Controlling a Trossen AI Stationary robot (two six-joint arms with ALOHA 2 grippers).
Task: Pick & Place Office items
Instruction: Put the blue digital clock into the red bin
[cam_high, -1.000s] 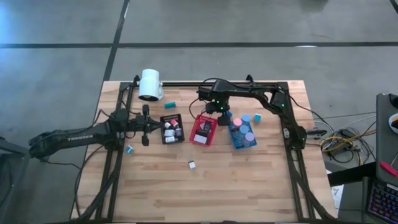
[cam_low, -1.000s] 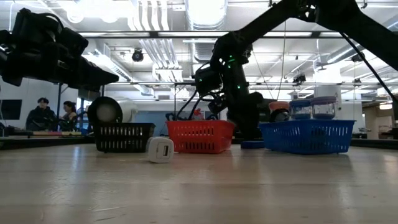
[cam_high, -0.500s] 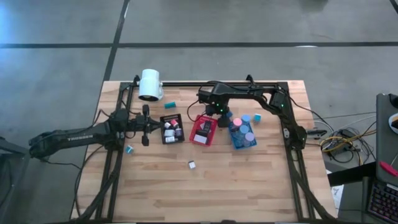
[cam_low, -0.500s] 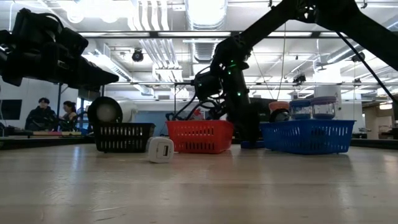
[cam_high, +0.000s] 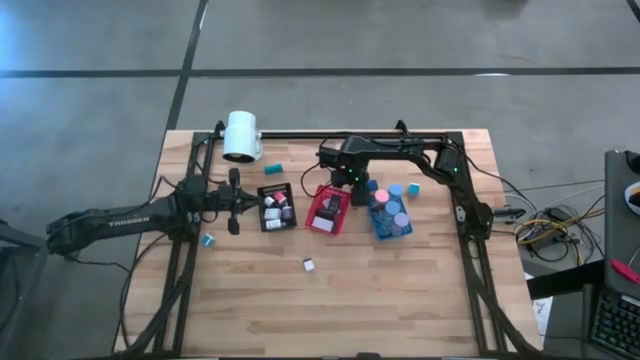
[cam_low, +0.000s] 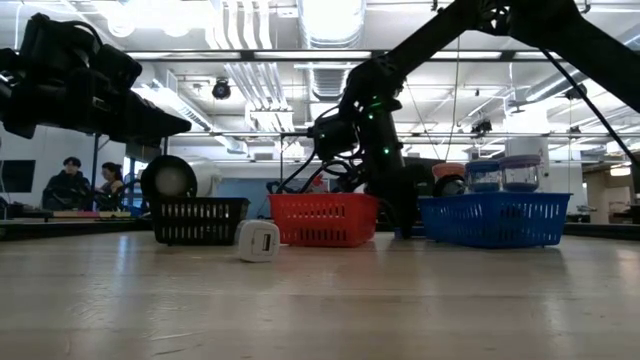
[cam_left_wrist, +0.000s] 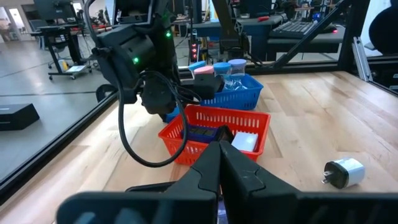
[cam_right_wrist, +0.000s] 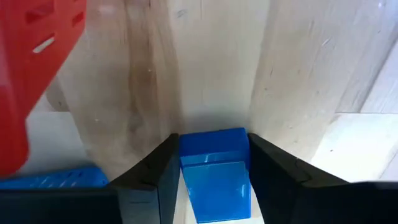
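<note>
Your right end effector is reaching down onto the surface in the gap between the red tray and the blue tray, and its two fingers are sitting on either side of a small blue block, touching it on both flanks. You are looking at a pinch on that block, which is resting on the wood. In the high view the same end effector is sitting at the far end of the two trays.

Your left end effector is hovering with its fingers pressed together and nothing between them, just left of the black tray.

Round pink and blue caps are lying in the blue tray, small white and dark pieces are lying in the black tray, and a white charger block is lying alone on the near part of the surface.
</note>
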